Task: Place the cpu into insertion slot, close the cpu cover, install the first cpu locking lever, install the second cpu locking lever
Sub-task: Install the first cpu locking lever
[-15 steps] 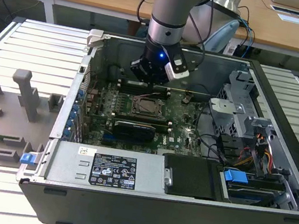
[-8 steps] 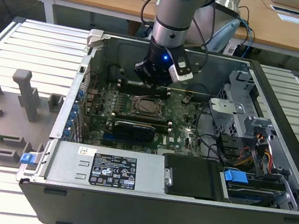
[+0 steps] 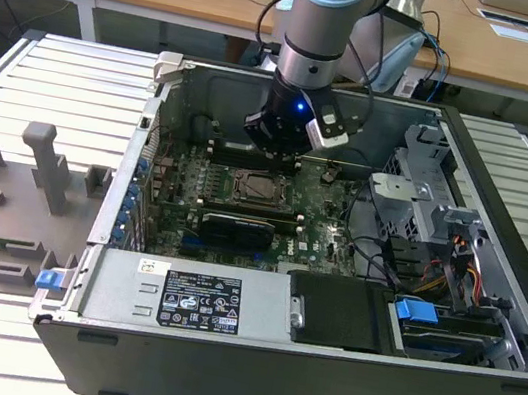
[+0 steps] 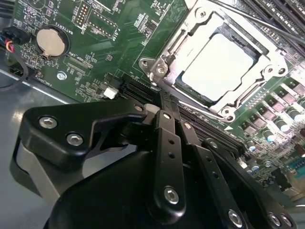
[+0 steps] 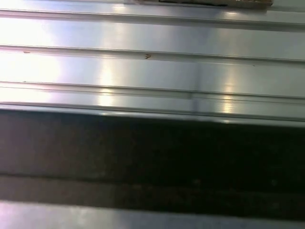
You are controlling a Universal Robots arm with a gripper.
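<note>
The claw [image 4: 164, 112] hovers just above the green motherboard [image 4: 95, 43], beside the insertion slot [image 4: 157, 67]. Its black fingers [image 4: 167, 143] lie narrow, close together, gripping nothing that can be seen.

The cpu [image 4: 219, 64] sits seated in the insertion slot, pale metal top facing up. The cpu cover [image 4: 271, 57] lies flat around the chip, framing it through its window. A thin locking lever [image 4: 200, 112] runs along the socket edge nearest the claw; whether it is latched cannot be told.

For the lever step, judged from this layout: press the fingertips on the lever only, keep clear of the capacitors [image 4: 281, 126] beside the socket, and push steadily without twisting.

In the exterior view, the arm [image 3: 318, 24] descends vertically into the open computer case [image 3: 316, 369], wrist directly behind the socket [image 3: 255, 188].
</note>
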